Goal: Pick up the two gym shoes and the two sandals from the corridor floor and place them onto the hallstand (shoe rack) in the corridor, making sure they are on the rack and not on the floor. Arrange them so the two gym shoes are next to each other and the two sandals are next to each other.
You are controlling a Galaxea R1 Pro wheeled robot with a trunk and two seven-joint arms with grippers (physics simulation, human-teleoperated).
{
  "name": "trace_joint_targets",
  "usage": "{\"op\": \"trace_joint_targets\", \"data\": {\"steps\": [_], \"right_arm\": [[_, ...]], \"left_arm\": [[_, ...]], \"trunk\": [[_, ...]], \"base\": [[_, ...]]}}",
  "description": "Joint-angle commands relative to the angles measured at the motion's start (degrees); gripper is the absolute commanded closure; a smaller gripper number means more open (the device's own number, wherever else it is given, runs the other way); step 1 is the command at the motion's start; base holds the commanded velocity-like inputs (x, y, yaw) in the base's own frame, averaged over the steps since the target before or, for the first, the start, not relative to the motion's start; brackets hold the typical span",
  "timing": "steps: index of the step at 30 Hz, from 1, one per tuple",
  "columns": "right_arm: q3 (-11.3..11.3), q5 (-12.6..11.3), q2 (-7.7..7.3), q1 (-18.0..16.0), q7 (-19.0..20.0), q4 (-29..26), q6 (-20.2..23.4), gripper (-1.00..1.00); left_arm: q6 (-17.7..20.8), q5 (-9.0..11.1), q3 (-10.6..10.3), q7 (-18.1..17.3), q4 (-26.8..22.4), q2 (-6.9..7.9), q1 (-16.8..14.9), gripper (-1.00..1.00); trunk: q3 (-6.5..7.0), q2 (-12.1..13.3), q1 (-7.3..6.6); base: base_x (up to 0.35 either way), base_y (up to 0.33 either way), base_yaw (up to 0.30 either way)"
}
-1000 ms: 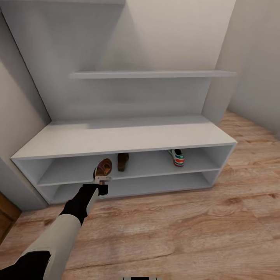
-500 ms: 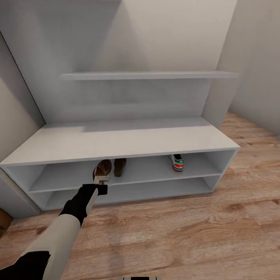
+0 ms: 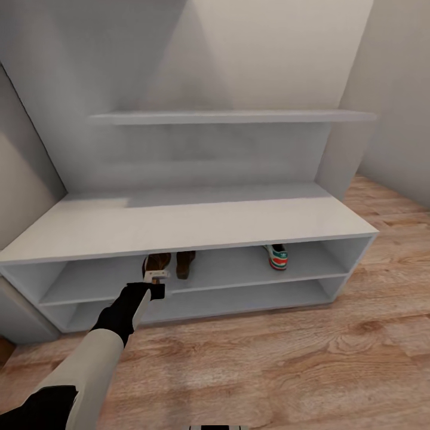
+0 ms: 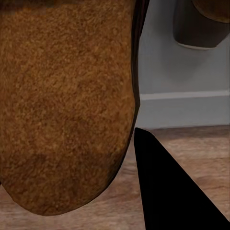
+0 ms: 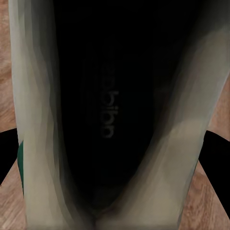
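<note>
Head view: left tool [image 3: 156,276] grips sandal [image 3: 157,263] — shelf-level.

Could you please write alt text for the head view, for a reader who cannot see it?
The robot's left gripper holds a brown sandal at the upper slot of a light-grey hallstand, beside a second sandal already inside. One gym shoe sits further right in the same slot, and wood-plank floor fills the foreground.

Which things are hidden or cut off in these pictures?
- Head view: the held sandal and second sandal are half hidden under the hallstand top.
- The gym shoe: only its heel shows.
- Left wrist view: the sandal's insole hides most of the left finger.
- Right wrist view: a shoe is cut off by the picture's edge.
</note>
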Motion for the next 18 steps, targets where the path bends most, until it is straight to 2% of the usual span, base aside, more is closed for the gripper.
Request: {"op": "trace_joint_targets", "data": {"steps": [1,7,18], "right_arm": [[0.02,-0.51,-0.02,0.04,-0.19,-0.10,0.27,1.00],[0.02,-0.51,-0.02,0.04,-0.20,-0.10,0.27,1.00],[0.02,-0.51,-0.01,0.04,-0.20,-0.04,0.27,1.00]], "left_arm": [[0.35,-0.43,0.25,-0.16,-0.09,-0.08,-0.02,1.00],[0.35,-0.43,0.31,-0.17,-0.09,-0.10,-0.02,1.00],[0.35,-0.43,0.20,-0.18,-0.09,-0.03,-0.02,1.00]], "trunk": [[-0.04,-0.02,0.00],[-0.04,-0.02,0.00],[-0.04,-0.02,0.00]], "base": [[0.161,0.001,0.000],[0.222,0.000,0.000],[0.052,0.000,0.000]]}}
